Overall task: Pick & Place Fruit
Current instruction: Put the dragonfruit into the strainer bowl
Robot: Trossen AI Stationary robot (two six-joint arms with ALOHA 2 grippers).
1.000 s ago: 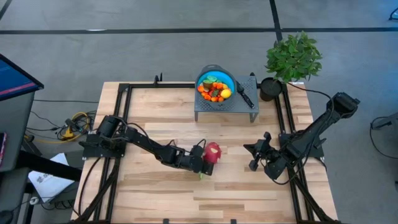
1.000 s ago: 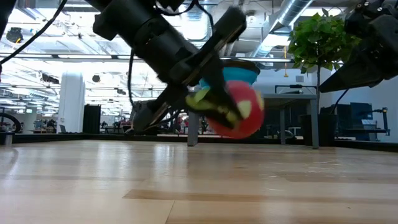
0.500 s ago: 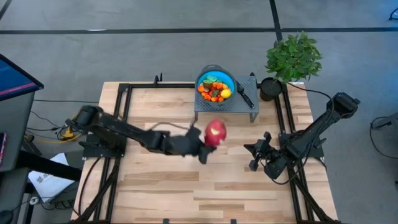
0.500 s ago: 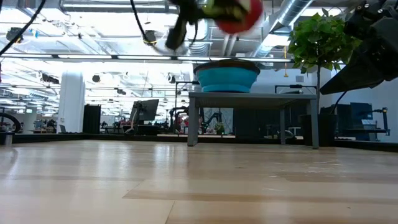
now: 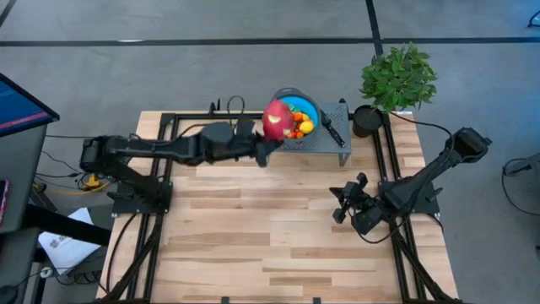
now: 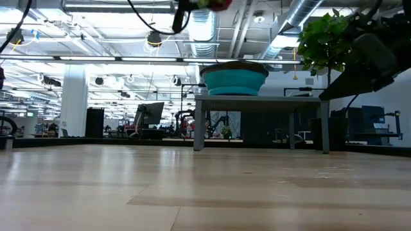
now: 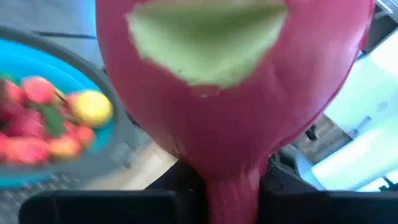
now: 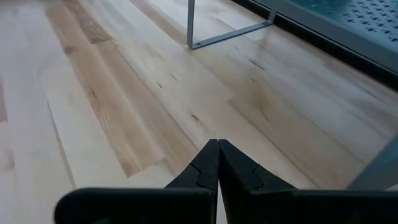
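Two arms reach over the wooden table (image 5: 253,245). The left gripper (image 5: 268,145) is stretched toward the far edge and holds the pink-red dragon fruit (image 5: 278,120), its fingers clamped on the narrow lower end of the fruit, as the left wrist view shows. From above, the dragon fruit sits in the air over the near-left rim of the blue bowl (image 5: 308,108), covering part of it. The bowl stands on a small grey stand (image 5: 325,143) at the far edge of the table, and it holds a heap of small fruits (image 5: 299,124), orange, red and yellow. A black-handled knife (image 5: 330,127) lies on the stand just beside the bowl. A potted plant (image 5: 396,78) stands at the far right corner. The right gripper (image 5: 346,203) waits low near the right edge, its fingers pressed together on nothing.
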